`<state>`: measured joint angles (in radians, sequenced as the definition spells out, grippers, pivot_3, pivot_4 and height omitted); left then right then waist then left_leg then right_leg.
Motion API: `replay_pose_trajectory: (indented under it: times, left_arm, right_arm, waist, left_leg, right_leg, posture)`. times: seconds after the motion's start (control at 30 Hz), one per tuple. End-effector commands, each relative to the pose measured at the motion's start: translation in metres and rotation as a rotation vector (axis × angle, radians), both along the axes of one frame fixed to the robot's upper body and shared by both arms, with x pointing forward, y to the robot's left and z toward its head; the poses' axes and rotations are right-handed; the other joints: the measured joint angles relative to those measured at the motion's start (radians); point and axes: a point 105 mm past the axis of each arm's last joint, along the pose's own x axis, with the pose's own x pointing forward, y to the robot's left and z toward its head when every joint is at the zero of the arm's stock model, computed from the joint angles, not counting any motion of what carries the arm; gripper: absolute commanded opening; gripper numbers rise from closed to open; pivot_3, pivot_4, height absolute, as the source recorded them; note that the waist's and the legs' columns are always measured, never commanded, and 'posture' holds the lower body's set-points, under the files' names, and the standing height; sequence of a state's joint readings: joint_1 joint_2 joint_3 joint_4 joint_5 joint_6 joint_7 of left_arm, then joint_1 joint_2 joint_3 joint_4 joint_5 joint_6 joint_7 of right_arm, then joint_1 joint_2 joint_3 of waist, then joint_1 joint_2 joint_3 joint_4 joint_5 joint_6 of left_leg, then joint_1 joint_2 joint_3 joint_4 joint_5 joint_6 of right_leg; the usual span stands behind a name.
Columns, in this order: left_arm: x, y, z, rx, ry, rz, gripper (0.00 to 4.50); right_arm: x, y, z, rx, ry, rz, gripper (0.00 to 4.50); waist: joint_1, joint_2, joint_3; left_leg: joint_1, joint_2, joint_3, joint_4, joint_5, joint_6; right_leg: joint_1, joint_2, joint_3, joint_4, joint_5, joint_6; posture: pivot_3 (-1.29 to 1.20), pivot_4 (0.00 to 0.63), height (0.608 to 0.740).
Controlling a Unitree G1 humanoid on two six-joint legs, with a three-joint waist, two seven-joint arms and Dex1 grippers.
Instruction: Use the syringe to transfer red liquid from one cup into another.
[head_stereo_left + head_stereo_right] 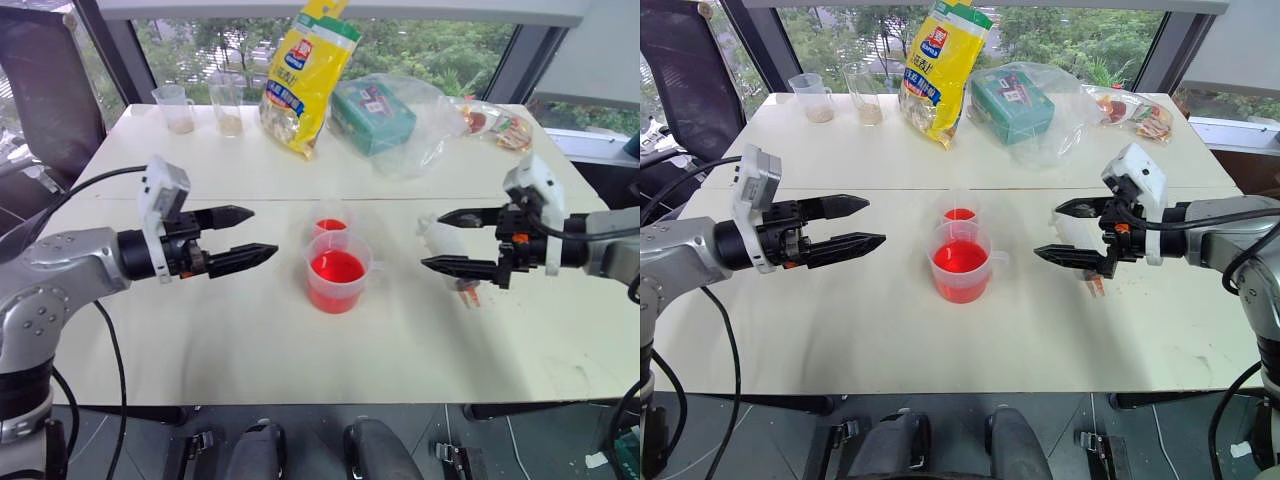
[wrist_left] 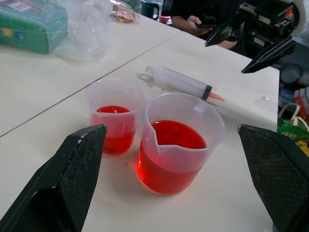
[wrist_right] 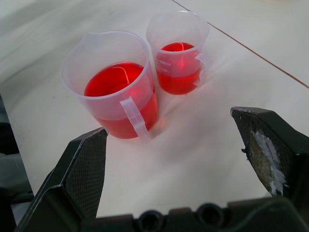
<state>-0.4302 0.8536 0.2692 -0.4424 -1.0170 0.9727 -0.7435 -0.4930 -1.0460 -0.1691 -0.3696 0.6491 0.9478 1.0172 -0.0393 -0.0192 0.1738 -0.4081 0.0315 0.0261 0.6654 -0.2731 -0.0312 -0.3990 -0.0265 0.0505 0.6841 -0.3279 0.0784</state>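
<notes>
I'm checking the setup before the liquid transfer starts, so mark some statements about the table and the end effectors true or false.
1. The syringe lies on the table, held by nothing. True.
2. The left end effector is shut on the wider cup. False: it is open and holds nothing.
3. The wider cup holds more red liquid than the smaller cup. True.
4. The right end effector is shut. False: it is open.
5. The yellow bag stands between the two red cups. False: it is at the table's far side.
</notes>
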Motion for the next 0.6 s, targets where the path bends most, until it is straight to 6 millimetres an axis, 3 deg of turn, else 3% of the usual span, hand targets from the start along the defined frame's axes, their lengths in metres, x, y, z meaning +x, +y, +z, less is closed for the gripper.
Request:
replay_pose_trajectory:
  times: [0.03,0.6]
  left_arm:
    - [-0.0049,-0.0007,0.0090,-0.001,-0.038,-0.018,4.50]
    - [-0.0032,-0.0022,0.0110,-0.018,-0.042,-0.023,4.50]
  right_arm:
    - [0.0006,-0.0026,0.0097,-0.027,-0.054,-0.008,4.47]
    - [0.0099,-0.0072,0.0084,-0.043,-0.067,-0.063,4.47]
  waist:
    - [0.000,0.000,0.000]
    - [0.000,0.000,0.000]
  left_leg:
    - [0.000,0.000,0.000,0.000,0.000,0.000]
    - [0.000,0.000,0.000,0.000,0.000,0.000]
  right_leg:
    - [0.000,0.000,0.000,0.000,0.000,0.000]
    - [0.000,0.000,0.000,0.000,0.000,0.000]
  posture:
    - [0.00,0.150,0.740]
    - [0.00,0.150,0.740]
